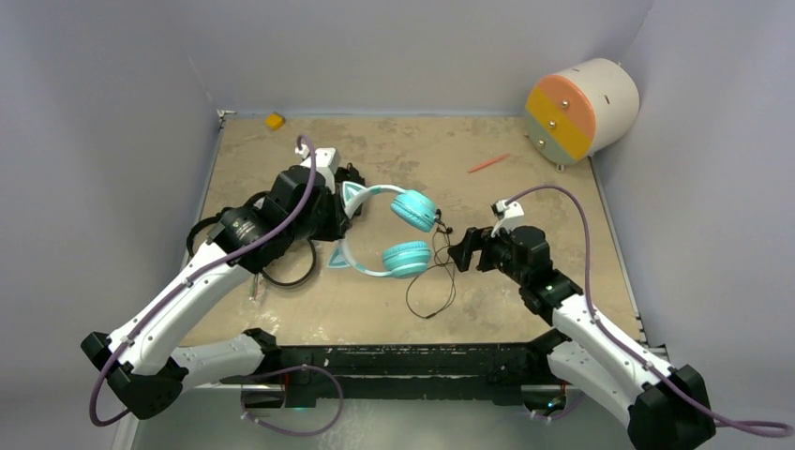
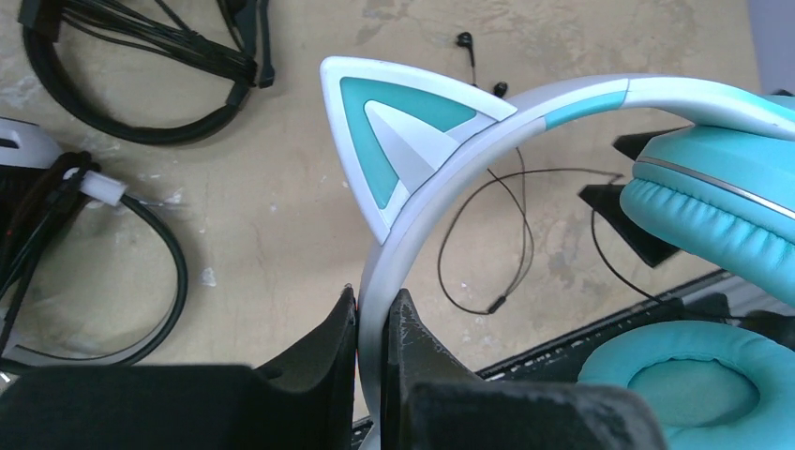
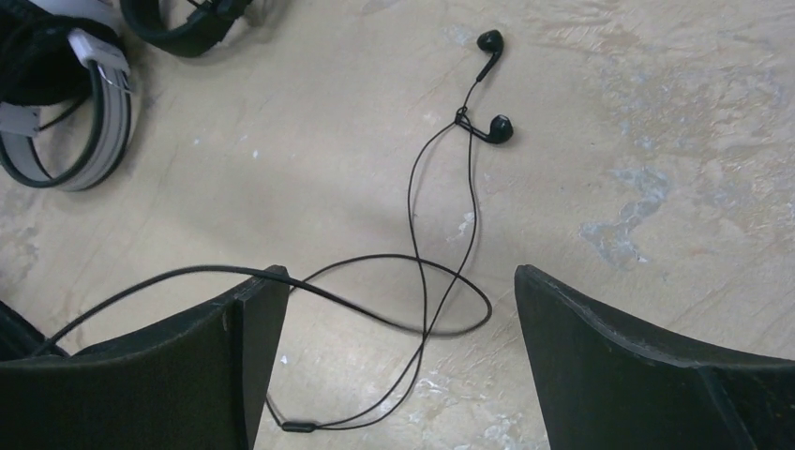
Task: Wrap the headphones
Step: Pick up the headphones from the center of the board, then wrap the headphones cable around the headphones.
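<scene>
The teal cat-ear headphones (image 1: 394, 234) are held up above mid-table, ear cups to the right. My left gripper (image 1: 339, 214) is shut on their white headband (image 2: 375, 281) just below a cat ear (image 2: 394, 141); the teal cups (image 2: 712, 197) show at right. My right gripper (image 1: 466, 251) is open and empty (image 3: 394, 281), low over a thin black cable (image 3: 422, 281) that ends in two earbuds (image 3: 502, 128). A stretch of thin black cable (image 3: 169, 274) crosses its left finger. A white-and-black headset (image 2: 56, 178) and an all-black one (image 2: 141, 84) lie left, partly under my left arm (image 1: 281, 272).
A cylinder with an orange, yellow and grey face (image 1: 581, 108) leans at the back right corner. A thin red stick (image 1: 489, 163) lies in front of it. A small yellow object (image 1: 274, 120) sits at the back left. Grey walls enclose the table.
</scene>
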Controlling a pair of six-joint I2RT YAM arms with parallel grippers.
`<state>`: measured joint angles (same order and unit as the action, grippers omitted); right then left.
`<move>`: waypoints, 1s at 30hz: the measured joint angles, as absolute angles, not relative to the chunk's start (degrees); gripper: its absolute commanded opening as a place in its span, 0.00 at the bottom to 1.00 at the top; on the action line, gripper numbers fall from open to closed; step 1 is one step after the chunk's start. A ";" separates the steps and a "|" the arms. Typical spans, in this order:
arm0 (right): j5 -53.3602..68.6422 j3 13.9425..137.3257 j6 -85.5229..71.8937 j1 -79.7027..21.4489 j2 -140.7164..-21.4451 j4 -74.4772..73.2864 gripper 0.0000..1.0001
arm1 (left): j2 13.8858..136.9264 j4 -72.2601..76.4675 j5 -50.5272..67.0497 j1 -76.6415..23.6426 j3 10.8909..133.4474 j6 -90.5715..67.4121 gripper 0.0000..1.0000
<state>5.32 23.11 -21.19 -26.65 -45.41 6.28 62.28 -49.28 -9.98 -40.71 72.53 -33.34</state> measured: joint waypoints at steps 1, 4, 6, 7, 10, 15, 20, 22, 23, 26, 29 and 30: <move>5.23 23.11 -21.10 -26.65 -46.41 6.59 0.92 | 62.08 -49.28 -8.91 -40.53 72.75 -33.30 0.00; 7.27 23.29 -19.22 -26.61 -50.41 8.62 0.89 | 61.80 -49.34 -5.89 -40.51 73.63 -33.30 0.00; 9.28 23.29 -18.00 -26.63 -51.81 10.15 0.79 | 61.69 -49.32 -4.08 -40.49 74.28 -33.32 0.00; 10.37 23.29 -17.43 -26.63 -52.05 11.09 0.72 | 61.69 -49.32 -3.29 -40.49 74.52 -33.32 0.00; 13.10 23.24 -16.75 -26.63 -51.99 14.79 0.54 | 61.69 -48.95 -0.25 -40.45 74.89 -33.32 0.00; 15.31 23.14 -16.56 -26.63 -51.27 17.52 0.66 | 61.69 -47.92 7.05 -40.25 74.89 -32.73 0.00; 21.26 23.44 -14.52 -26.63 -51.00 18.85 0.68 | 61.69 -43.62 16.23 -40.25 73.52 -32.21 0.00; 23.70 23.57 -14.00 -26.63 -51.35 19.55 0.67 | 61.69 -42.59 19.09 -40.25 73.08 -32.23 0.00; 24.86 23.66 -13.89 -26.63 -51.57 20.01 0.66 | 61.69 -42.09 20.53 -40.23 72.90 -32.23 0.00; 28.40 23.66 -13.82 -26.63 -52.23 21.80 0.70 | 61.69 -40.49 24.56 -40.23 72.84 -32.25 0.00; 32.58 23.66 -13.91 -26.63 -52.42 24.84 0.75 | 61.67 -39.46 27.24 -40.25 72.84 -32.29 0.00; 33.74 23.64 -14.02 -26.63 -52.42 25.91 0.76 | 61.63 -39.35 27.62 -40.25 72.84 -32.32 0.00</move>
<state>33.74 23.64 -14.02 -26.63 -52.42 25.91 61.63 -39.35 27.62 -40.25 72.84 -32.32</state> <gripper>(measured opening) 0.716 0.063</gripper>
